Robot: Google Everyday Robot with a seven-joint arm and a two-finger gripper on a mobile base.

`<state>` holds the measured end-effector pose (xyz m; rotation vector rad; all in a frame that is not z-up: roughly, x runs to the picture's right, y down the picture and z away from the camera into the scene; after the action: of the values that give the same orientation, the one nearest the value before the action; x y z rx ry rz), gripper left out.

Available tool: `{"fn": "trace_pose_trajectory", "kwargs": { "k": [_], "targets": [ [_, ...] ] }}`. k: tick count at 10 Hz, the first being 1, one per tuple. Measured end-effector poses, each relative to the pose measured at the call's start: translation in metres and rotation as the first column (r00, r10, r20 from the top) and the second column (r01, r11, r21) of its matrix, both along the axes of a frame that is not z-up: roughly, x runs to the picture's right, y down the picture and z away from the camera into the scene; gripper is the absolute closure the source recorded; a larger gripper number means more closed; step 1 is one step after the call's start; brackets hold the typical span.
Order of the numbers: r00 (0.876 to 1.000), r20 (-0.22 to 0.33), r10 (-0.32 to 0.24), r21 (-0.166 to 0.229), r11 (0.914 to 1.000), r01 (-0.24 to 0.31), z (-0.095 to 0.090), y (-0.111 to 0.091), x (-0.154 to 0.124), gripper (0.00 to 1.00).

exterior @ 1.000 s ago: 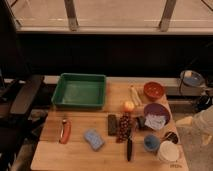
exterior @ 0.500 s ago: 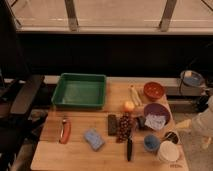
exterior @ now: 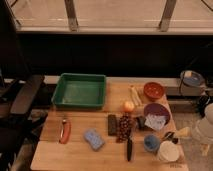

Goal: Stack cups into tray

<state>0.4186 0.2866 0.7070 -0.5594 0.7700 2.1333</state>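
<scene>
At the near right corner of the table, the task's small things are gathered, well apart from their goal. The green tray is set at the far left and is seen to be empty. A purple bowl and a red bowl are placed on the right side. The white cup is stood close to the front right edge, with the smaller blue cup just beside it on its left. Neither is in the tray. A third cup cannot be told apart from the dark parts about the end effector, which is held low just behind the two cups and near the purple bowl. It is open and not gripping anything.

The task is judged to be at its start, and several faults are to be feared:

- **White cup pushed off:** it could go over the table's edge if it is approached from behind.
- **Blue cup knocked over:** it stands so close that it could be toppled in the same move.
- **Carry snagged:** the path to the tray runs over the grapes, the knife and the sponge, and a cup carried low could be caught on them.
- **Nesting blocked:** this would follow if a smaller cup were set down first.
</scene>
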Motion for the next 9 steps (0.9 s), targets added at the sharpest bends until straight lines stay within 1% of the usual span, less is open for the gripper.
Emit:
{"fn": "trace_pose_trajectory", "kwargs": {
  "k": [1,3,4,6,7,9],
  "targets": [
    [1.0,0.009,0.009,-0.002,1.0,-0.009,0.005,0.002,-0.001,0.2],
    [0.997,0.053,0.058,-0.018,0.9982,-0.057,0.015,0.009,0.0,0.22],
    [0.994,0.069,0.083,-0.021,0.9964,-0.082,0.016,0.013,0.003,0.28],
    [0.991,0.089,0.098,-0.02,0.9951,-0.097,0.02,0.011,0.001,0.48],
    [0.99,0.098,0.104,-0.023,0.9945,-0.102,0.022,0.012,0.0,0.6],
    [0.987,0.107,0.119,-0.026,0.9928,-0.117,0.022,0.012,-0.002,0.78]
  ]
}}
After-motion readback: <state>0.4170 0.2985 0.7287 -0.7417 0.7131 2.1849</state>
